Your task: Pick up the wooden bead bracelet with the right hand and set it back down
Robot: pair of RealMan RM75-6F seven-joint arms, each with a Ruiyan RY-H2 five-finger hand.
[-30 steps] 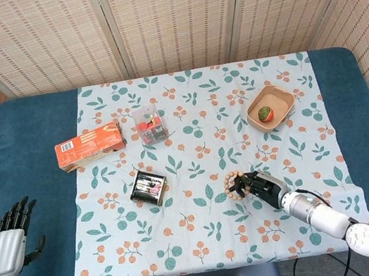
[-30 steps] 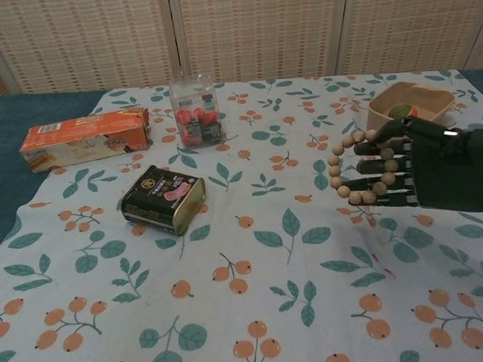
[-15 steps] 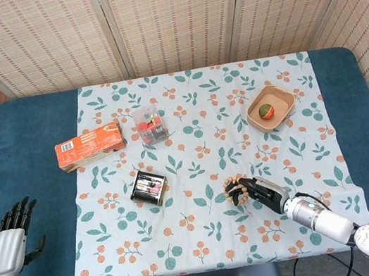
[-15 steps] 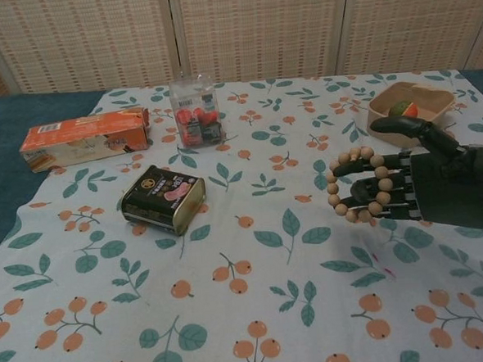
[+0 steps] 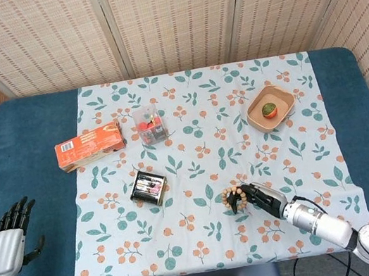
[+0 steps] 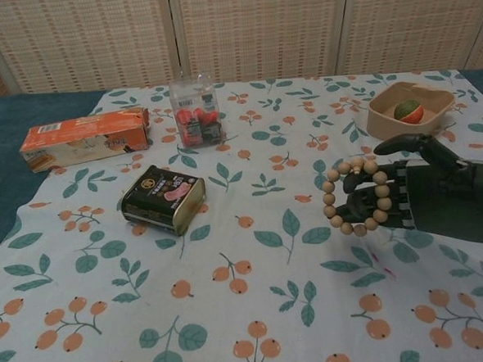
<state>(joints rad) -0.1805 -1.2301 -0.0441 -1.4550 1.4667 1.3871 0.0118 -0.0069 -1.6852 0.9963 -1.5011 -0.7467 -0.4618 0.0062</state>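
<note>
Nearest the robot, above the front of the bench (image 5: 33,129), the right hand (image 6: 423,198) carries the wooden bead bracelet (image 6: 355,195). The loop is threaded over its fingers (image 6: 390,195), which reach leftward across the flowered cloth (image 6: 254,254), so the ring of beads stands nearly upright and faces the chest camera (you can look straight through it). The thumb (image 6: 407,144) arches over the top, apart from the beads. So the hand is holding the bracelet by hooking it, not by a pinch.

What matters for setting it down is the drop beneath. In the chest view the lowest beads are seen against the cloth, though whether they already touch it I cannot tell from here. The patch of cloth below and to the left of the beads is bare, so I would judge a lowering and a slide of the fingers back out to the right would leave the ring lying there.

Further off, the dark tin (image 6: 162,199) sits well to the left, the bowl (image 6: 409,109) with a piece of fruit lies beyond the hand, and the clear box (image 6: 196,110) and orange carton (image 6: 85,138) are further back.

The left hand (image 5: 8,240) rests at the far left edge, fingers spread, holding nothing, well apart from the bracelet.
</note>
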